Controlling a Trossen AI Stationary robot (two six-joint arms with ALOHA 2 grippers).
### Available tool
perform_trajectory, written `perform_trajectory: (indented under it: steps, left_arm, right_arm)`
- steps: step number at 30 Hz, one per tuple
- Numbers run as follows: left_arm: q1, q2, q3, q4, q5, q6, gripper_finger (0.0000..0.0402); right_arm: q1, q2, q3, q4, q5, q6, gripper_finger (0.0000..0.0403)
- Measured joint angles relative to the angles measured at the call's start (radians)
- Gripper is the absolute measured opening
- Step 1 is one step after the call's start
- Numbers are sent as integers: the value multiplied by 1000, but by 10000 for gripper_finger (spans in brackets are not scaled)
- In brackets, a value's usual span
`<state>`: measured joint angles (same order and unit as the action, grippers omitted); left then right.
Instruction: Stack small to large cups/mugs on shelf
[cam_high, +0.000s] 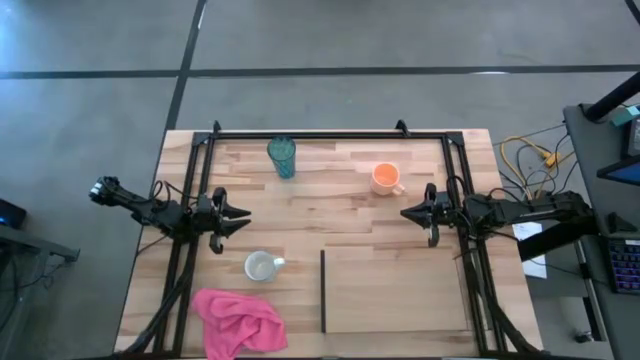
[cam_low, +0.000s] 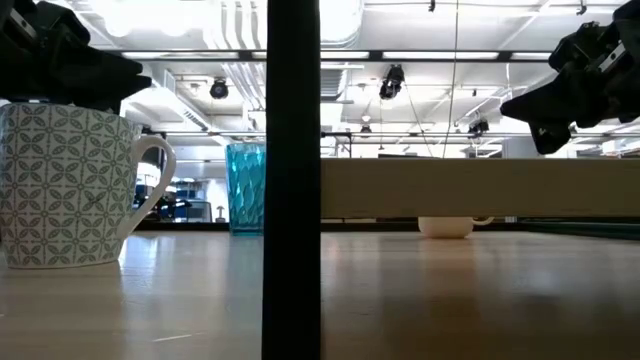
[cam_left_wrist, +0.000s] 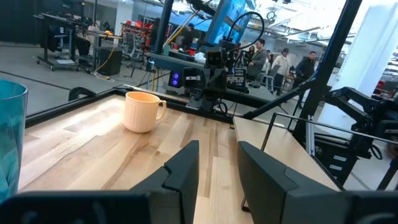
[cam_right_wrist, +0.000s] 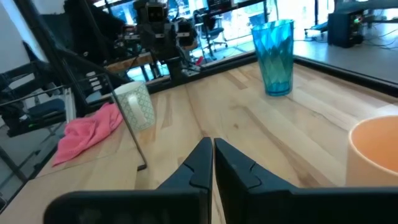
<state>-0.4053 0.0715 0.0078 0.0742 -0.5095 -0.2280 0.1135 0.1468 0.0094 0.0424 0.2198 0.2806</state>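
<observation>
- Your tabletop (cam_high: 330, 225) holds all three cups off the shelf (cam_high: 400, 290).
- Left claw (cam_high: 238, 214) slightly parted, right claw (cam_high: 408, 212) closed, both empty.
- Approach the teal tumbler (cam_high: 282, 157) level; grip mid-wall.

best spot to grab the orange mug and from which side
Take the orange mug by its rim wall, one finger inside and one outside, coming down from above. It stands upright with its mouth open, and its handle points toward the right gripper, so pinch the rim on the side away from the handle. The right gripper is nearer than the left gripper.
</observation>
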Motion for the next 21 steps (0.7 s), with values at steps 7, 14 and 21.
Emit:
perform_trajectory:
  steps: [7, 14, 21]
  left_arm:
    - [0, 0, 0, 0, 0, 0, 96]
    - [0, 0, 0, 5, -2, 81, 96]
    - [0, 0, 0, 72, -49, 109, 96]
  right_arm:
    - [-1, 10, 0, 5, 20, 123, 9]
    - [-1, 13, 0, 15, 72, 291, 9]
    - [2, 18, 0, 161, 174, 407, 9]
